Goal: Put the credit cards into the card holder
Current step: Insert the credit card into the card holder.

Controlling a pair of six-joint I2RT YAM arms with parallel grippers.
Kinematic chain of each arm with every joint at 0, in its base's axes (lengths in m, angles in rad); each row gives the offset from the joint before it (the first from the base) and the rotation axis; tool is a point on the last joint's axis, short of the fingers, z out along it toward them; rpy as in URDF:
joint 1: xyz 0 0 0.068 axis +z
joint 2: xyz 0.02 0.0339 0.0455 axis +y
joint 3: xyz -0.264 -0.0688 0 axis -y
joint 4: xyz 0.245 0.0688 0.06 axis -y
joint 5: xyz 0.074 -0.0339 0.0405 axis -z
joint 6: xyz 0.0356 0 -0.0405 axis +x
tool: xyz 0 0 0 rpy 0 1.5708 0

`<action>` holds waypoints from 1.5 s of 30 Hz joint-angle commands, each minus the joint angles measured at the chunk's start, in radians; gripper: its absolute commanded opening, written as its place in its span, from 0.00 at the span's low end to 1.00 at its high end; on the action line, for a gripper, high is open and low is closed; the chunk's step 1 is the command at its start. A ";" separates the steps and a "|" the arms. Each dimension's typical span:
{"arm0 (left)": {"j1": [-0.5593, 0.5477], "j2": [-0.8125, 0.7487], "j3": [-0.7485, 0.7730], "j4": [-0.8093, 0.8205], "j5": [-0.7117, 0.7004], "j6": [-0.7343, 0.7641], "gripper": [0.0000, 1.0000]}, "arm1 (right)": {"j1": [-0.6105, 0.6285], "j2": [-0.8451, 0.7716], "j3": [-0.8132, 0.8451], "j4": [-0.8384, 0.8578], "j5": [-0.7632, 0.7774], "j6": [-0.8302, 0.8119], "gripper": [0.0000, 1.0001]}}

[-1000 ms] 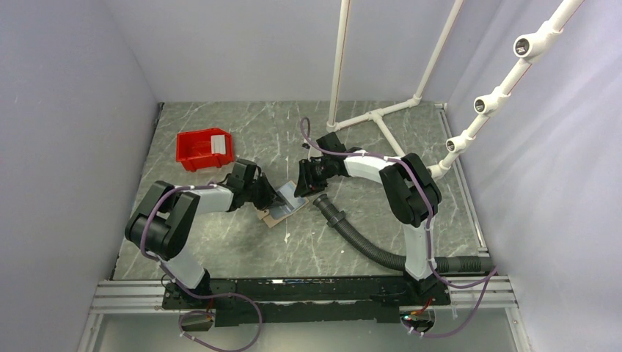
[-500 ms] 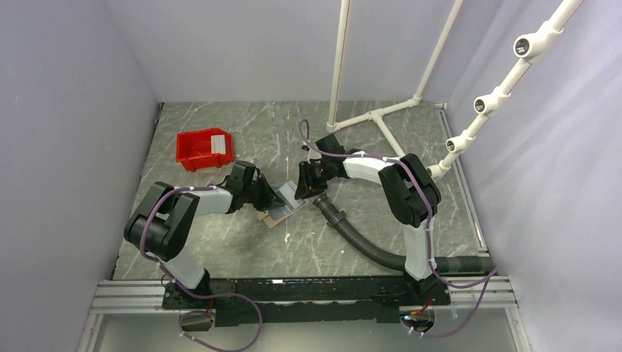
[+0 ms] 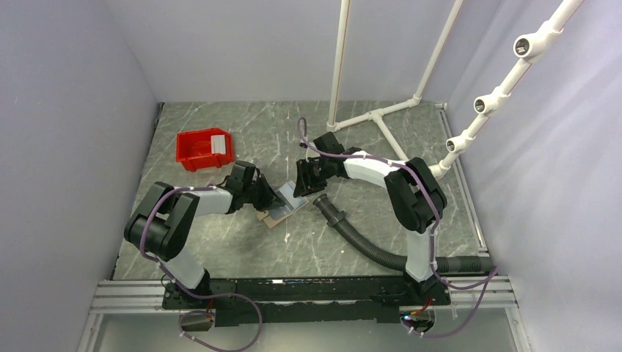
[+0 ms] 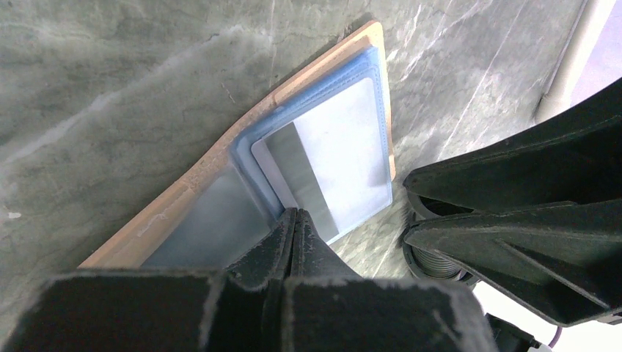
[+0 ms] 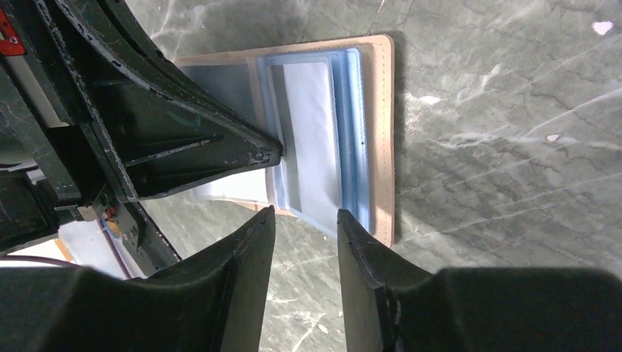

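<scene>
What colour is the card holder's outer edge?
The card holder edge is tan, clearest in the right wrist view.

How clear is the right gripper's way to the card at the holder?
Probably yes: right gripper is open beside the card, nothing between; left gripper is shut at its other side.

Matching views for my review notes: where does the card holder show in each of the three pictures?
Top external: card holder just left of picture centre.
Left wrist: card holder lies diagonally, from centre-left to the top.
Right wrist: card holder upper centre, tan edge on the right.
Shared landmark: shut left hand, tip at the holder's blue sleeve.
</scene>
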 commanded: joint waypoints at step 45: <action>0.000 -0.001 -0.043 -0.063 -0.051 0.026 0.00 | 0.016 0.009 0.001 0.008 -0.004 -0.015 0.38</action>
